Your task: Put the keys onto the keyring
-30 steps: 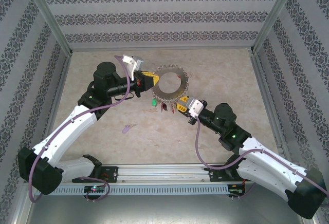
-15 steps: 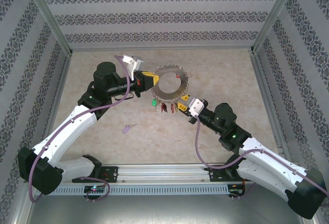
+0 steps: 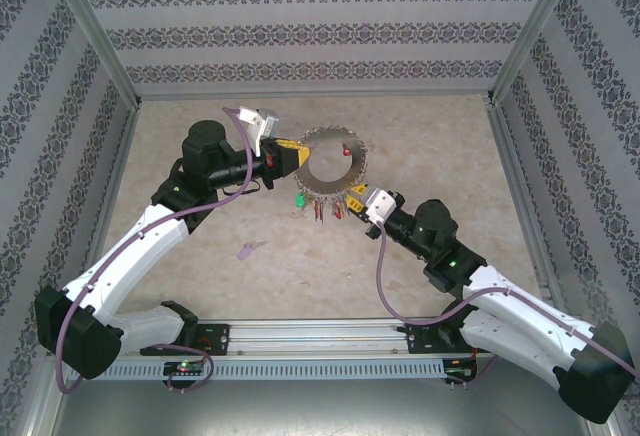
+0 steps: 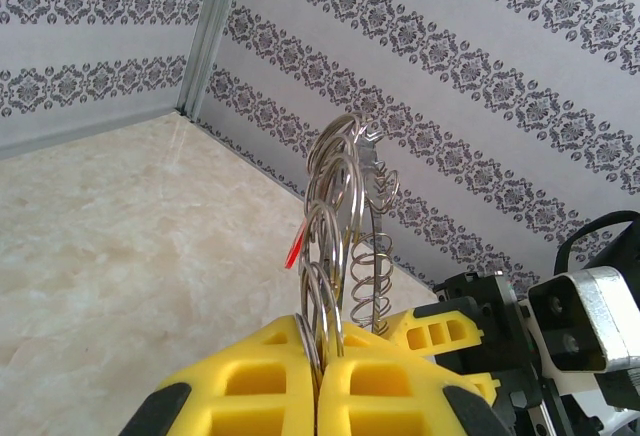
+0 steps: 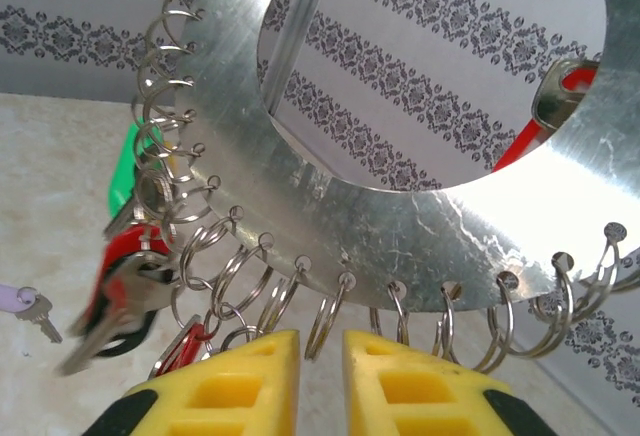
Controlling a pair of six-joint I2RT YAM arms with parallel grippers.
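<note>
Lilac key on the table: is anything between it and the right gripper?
Yes. The red keys and the green key hanging from the keyring dangle roughly on the line from the right gripper to the lilac key lying on the table. Nothing else visible stands between.

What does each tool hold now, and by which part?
The left tool is shut on the keyring, by its looped rim. The right tool holds nothing; its jaws stand slightly apart below the loops.
</note>
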